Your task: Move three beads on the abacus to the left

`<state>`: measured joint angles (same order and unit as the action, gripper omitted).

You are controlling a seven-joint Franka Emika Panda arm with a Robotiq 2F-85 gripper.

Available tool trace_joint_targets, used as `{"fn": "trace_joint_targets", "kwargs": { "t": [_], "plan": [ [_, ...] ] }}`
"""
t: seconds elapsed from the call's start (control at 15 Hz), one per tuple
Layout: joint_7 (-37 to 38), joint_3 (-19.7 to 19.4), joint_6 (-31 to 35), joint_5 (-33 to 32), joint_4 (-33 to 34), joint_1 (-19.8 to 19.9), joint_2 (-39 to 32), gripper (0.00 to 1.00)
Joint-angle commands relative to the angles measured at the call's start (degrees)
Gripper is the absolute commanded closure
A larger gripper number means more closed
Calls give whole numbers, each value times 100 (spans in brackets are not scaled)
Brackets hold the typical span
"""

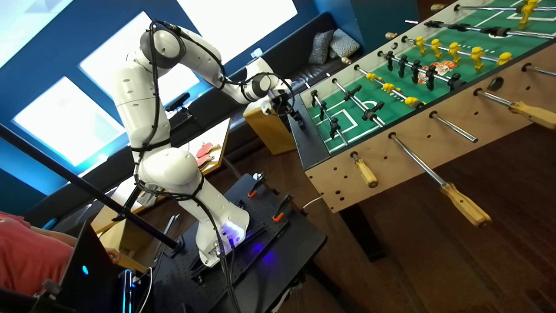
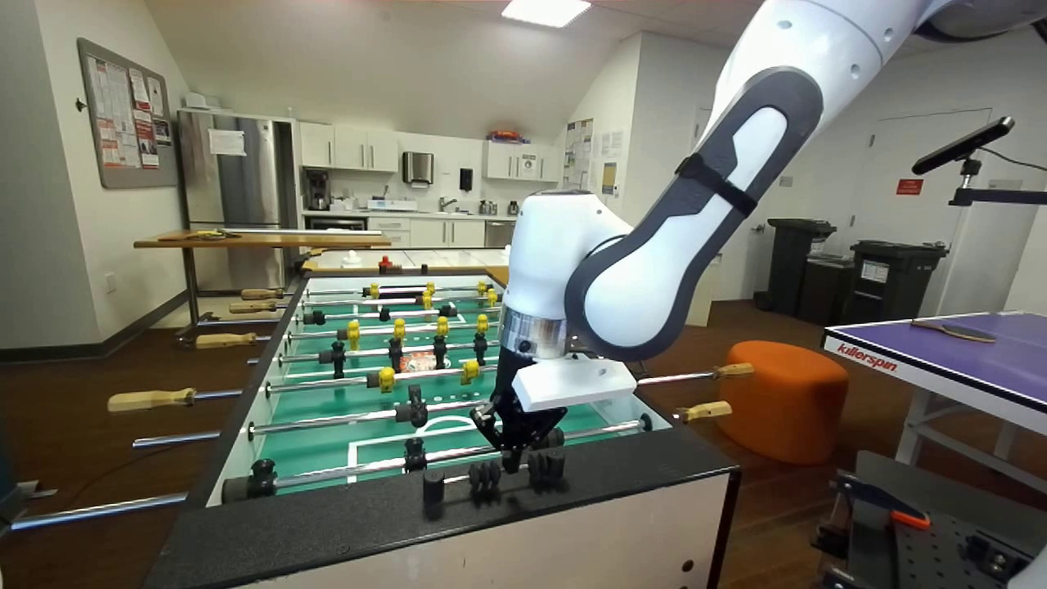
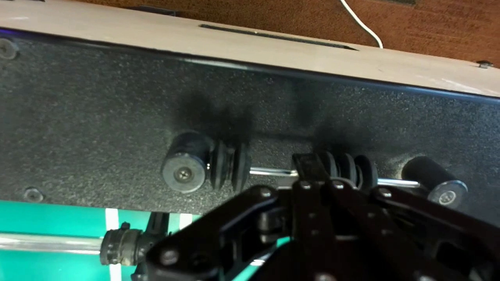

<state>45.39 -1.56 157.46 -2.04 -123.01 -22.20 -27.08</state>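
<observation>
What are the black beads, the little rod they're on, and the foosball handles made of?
The beads look like smooth plastic, maybe rubber: dark, with faint shine on their rims. The little rod seems to be polished metal: it's silvery and gleams. The handles are probably wood, perhaps varnished, going by their honey-tan color, though I can't be sure.

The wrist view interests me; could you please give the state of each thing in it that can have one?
Picture-left beads: bunched close beside a post.
Picture-right beads: bunched, apart from the other post.
Counter rod: bare in places.
End effector: shut, between the bead groups.
Player rod: partly hidden.
White cable: curved.
</observation>
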Motion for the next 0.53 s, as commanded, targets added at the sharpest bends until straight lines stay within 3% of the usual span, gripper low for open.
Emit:
{"fn": "trace_joint_targets", "kwargs": {
  "t": [0.0, 0.47],
  "plan": [
    [-50, 37, 270, 20, -5, 17, -99, 100],
    [-77, 33, 433, 15, 144, -81, -245, 100]
  ]
}}
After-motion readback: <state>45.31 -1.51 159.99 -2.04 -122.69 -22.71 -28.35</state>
